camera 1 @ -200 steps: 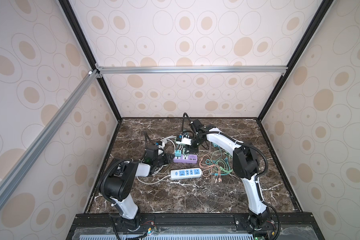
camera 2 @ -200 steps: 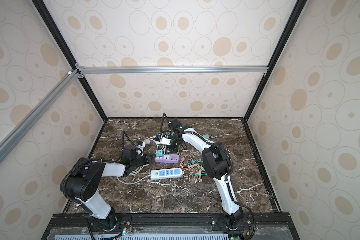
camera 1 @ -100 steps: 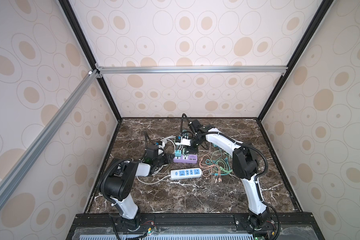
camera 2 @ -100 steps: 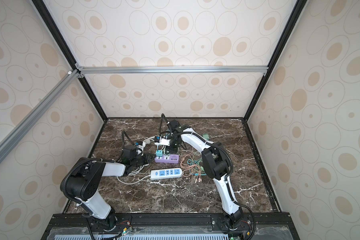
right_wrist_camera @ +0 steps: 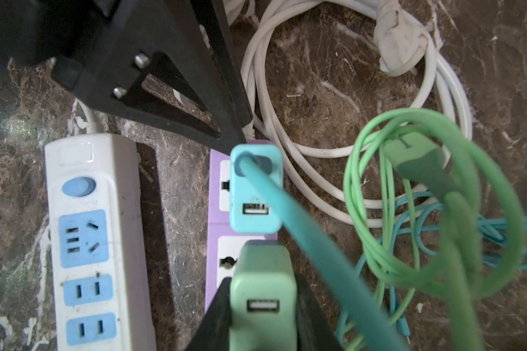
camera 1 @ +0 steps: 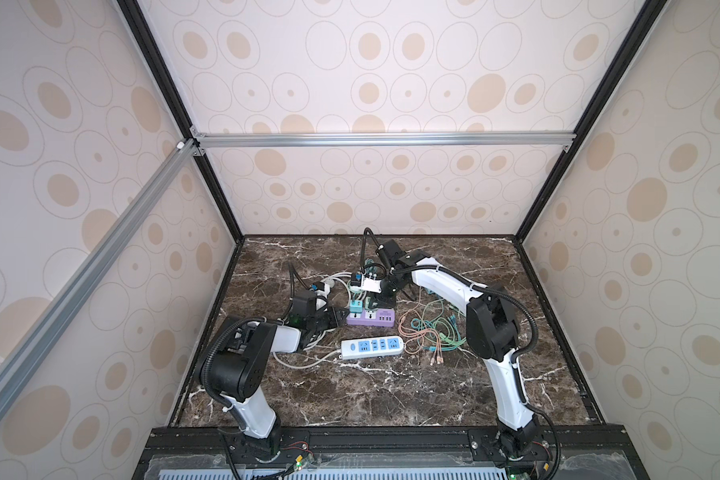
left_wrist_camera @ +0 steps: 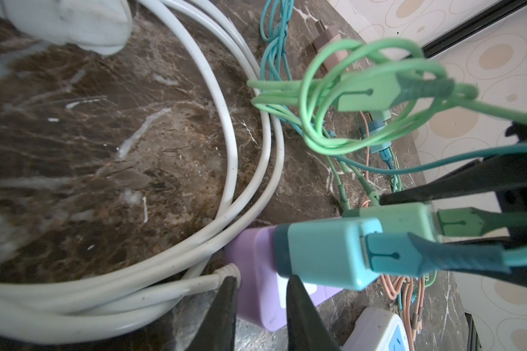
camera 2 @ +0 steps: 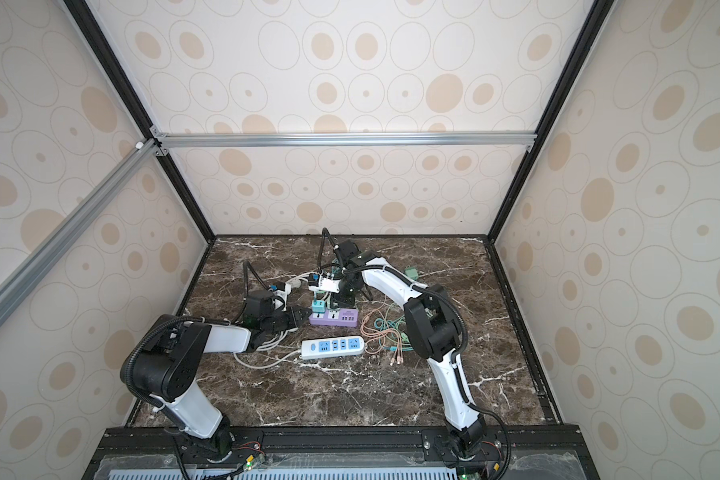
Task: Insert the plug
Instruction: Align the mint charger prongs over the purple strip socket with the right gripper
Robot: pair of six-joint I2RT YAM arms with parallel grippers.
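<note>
Grip on the green charger plug (right_wrist_camera: 263, 267) came from my right hand (right_wrist_camera: 262, 282), closed on both its sides and holding it upright over the purple power strip (right_wrist_camera: 219, 225) on the tabletop (right_wrist_camera: 317, 91), just beside the plugged-in teal charger (right_wrist_camera: 256, 188). My left hand (left_wrist_camera: 259, 285) straddled the strip's cord end, fingers slightly apart; I couldn't tell whether it gripped.

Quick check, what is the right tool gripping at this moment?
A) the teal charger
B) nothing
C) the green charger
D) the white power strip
C: the right tool is shut on the green charger, over the purple power strip, next to the teal charger.
</note>
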